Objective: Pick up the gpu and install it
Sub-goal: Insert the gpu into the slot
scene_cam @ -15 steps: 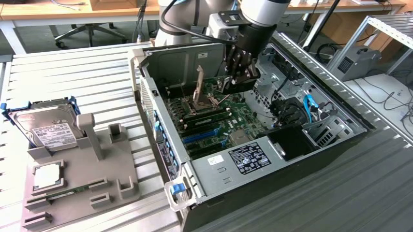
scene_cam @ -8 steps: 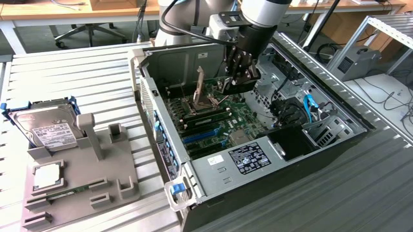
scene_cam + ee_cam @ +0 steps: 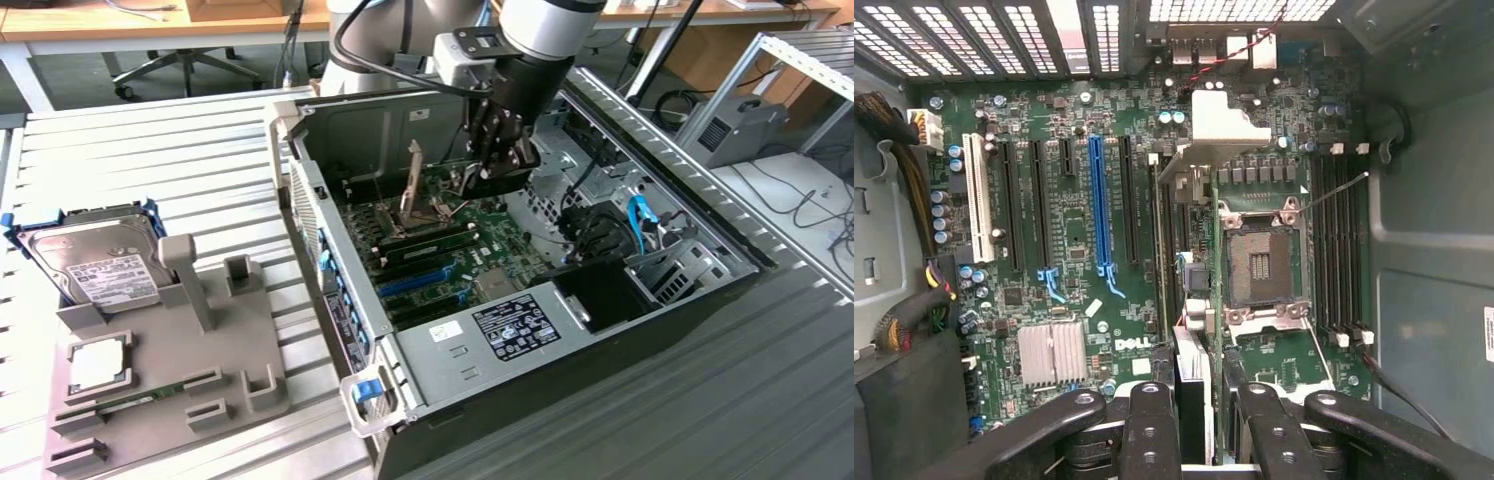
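My gripper (image 3: 497, 165) is down inside the open computer case (image 3: 574, 400), above the green motherboard (image 3: 1069, 245). It is shut on the gpu (image 3: 1192, 385), a thin card that the wrist view shows edge-on between the two black fingers (image 3: 1152, 420). The card's silver bracket (image 3: 1222, 122) points toward the case's rear grille. The card hangs over the board between the blue slot (image 3: 1097, 205) and the open CPU socket (image 3: 1262, 262). In the exterior view the gpu (image 3: 505, 186) is a dark piece under the fingers, above the board.
On the exterior view's left, a grey fixture (image 3: 187, 330) holds a silver hard drive (image 3: 94, 262), a CPU chip (image 3: 98, 362) and a slim memory stick (image 3: 134, 403). Cables (image 3: 899, 150), a heatsink (image 3: 1052, 352) and the case walls surround the board.
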You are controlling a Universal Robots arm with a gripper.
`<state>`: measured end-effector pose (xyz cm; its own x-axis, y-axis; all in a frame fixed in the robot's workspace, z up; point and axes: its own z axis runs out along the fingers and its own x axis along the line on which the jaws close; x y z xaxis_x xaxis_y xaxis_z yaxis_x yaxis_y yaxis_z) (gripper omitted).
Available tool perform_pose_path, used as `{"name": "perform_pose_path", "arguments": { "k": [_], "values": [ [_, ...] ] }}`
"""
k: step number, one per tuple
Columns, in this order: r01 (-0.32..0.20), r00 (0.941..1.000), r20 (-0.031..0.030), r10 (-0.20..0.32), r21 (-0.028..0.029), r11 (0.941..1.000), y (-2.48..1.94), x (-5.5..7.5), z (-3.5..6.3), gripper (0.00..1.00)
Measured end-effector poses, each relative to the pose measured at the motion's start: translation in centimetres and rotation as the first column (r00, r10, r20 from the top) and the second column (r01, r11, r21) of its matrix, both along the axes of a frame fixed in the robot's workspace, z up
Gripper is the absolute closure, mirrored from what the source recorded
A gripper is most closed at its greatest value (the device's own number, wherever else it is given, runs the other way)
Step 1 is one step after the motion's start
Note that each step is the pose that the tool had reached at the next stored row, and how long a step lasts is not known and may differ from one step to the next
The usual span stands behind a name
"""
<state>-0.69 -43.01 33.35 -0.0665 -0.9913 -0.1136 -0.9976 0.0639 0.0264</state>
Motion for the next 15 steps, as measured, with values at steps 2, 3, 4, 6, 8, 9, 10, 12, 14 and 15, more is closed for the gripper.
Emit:
{"name": "perform_pose_path", "arguments": {
  "k": [2,3,4,6,8,9,10,12,14,15],
  "values": [
    [0.000,1.0000,0.0001,0.000,0.0000,1.0000,-0.09,-0.02,-0.03,0.71],
    [0.000,1.0000,0.0000,0.000,-0.0001,1.0000,-0.12,-0.03,-0.04,0.71],
    [0.000,1.0000,0.0000,0.000,-0.0001,1.0000,-0.15,-0.03,-0.04,0.71],
    [0.000,1.0000,0.0000,0.000,0.0000,1.0000,-0.22,-0.05,-0.07,0.71],
    [0.000,1.0000,0.0000,0.000,0.0000,1.0000,-0.28,-0.07,-0.09,0.71],
    [0.000,1.0000,0.0000,0.000,-0.0001,1.0000,-0.31,-0.08,-0.10,0.71],
    [0.000,1.0000,0.0000,0.000,-0.0001,1.0000,-0.34,-0.09,-0.11,0.71],
    [0.000,1.0000,0.0000,0.000,0.0000,1.0000,-0.40,-0.11,-0.13,0.71],
    [0.000,1.0000,0.0000,0.000,-0.0001,1.0000,-0.46,-0.13,-0.15,0.71],
    [0.000,1.0000,0.0000,0.000,0.0000,1.0000,-0.49,-0.13,-0.17,0.71]
  ]
}}
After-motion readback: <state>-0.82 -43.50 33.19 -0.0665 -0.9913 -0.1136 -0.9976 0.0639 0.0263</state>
